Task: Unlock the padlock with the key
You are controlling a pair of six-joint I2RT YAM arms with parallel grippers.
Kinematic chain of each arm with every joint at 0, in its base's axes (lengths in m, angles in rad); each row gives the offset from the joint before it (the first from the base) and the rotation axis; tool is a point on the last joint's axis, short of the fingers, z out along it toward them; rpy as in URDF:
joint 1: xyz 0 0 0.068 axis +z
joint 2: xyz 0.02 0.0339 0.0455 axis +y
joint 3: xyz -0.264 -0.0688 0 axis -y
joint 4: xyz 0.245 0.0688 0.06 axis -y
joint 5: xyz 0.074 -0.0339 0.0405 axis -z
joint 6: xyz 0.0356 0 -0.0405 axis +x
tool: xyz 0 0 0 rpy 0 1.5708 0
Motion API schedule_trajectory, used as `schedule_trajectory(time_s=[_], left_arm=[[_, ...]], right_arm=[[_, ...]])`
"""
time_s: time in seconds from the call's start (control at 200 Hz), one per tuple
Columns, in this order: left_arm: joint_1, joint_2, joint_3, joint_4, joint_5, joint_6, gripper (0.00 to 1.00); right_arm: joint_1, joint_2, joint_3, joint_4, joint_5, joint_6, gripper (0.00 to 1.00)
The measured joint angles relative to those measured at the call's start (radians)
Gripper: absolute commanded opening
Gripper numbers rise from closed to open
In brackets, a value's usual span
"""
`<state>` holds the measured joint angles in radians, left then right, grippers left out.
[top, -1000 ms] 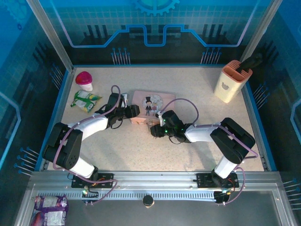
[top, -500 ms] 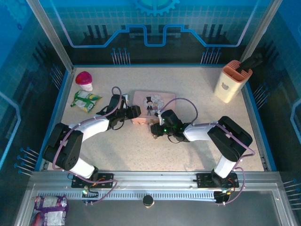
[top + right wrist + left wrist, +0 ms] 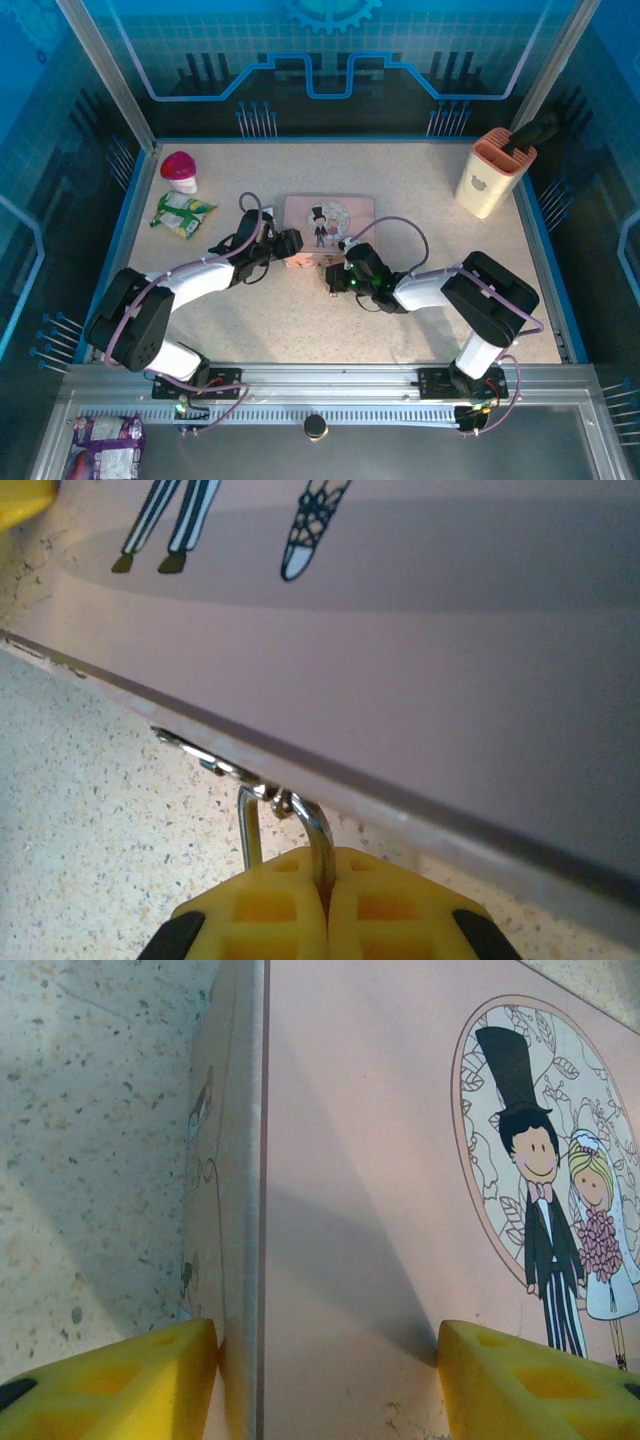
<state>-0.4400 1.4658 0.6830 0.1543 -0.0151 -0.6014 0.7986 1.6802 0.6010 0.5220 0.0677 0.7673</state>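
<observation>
The padlock (image 3: 316, 838) has its body hidden behind the pressed-together fingers of the right pincer (image 3: 325, 908) — key impossible to make out; pink tin (image 3: 420, 660) cropped by the frame.

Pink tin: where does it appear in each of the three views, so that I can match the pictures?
Top external: the pink tin lies at mid-table, right of the green packet.
Left wrist: its lid and one side wall, seen close, meeting at an upright edge.
Right wrist: its lid across the upper part, edge slanting down to the right, above the padlock shackle.
Shared landmark: the wedding couple drawn on the lid.
</observation>
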Motion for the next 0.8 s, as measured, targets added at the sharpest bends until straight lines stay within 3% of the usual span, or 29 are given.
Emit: schedule_trajectory(time_s=[0.4,0.796], left_arm=[[-0.093,-0.063,-0.097,0.081,-0.103,-0.101,0.59],[-0.171,-0.067,-0.138,0.152,-0.176,-0.180,0.59]], right_arm=[[0.085,0.026,-0.158,0.313,0.239,0.199,0.00],[0.098,0.072,-0.217,0.481,0.356,0.325,0.00]])
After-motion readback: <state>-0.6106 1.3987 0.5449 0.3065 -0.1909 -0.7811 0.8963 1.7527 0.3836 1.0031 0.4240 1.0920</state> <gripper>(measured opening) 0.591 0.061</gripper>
